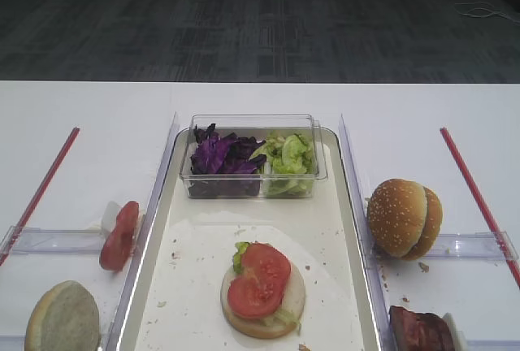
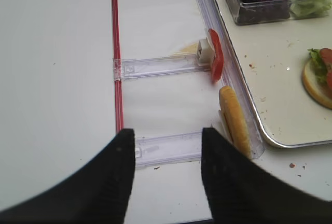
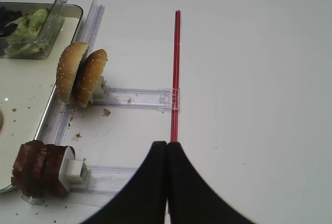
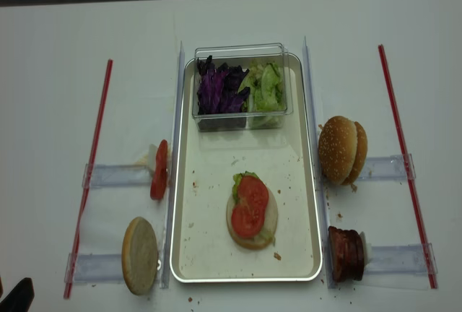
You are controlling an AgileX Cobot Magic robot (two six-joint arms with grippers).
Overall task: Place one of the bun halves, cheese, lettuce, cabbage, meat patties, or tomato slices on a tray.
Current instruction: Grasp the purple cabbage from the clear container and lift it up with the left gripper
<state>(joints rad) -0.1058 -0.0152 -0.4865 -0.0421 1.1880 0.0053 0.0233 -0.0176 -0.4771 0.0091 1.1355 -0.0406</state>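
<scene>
Tomato slices (image 1: 258, 279) top the pale bun half (image 1: 263, 302) lower-centre on the silvery rimmed tray (image 1: 337, 229), clear plastic tub (image 1: 253, 156) behind; left jaws parted, empty; right jaws closed.

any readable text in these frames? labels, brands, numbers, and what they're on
None readable in any view.
Clear tub holding the cabbage and lettuce: no label or print.
Tray: bare metal rim, only crumbs on the floor.
Red strips and clear rails on the table: unmarked.
Bun halves, tomato slices, meat patties: no stickers or tags.
</scene>
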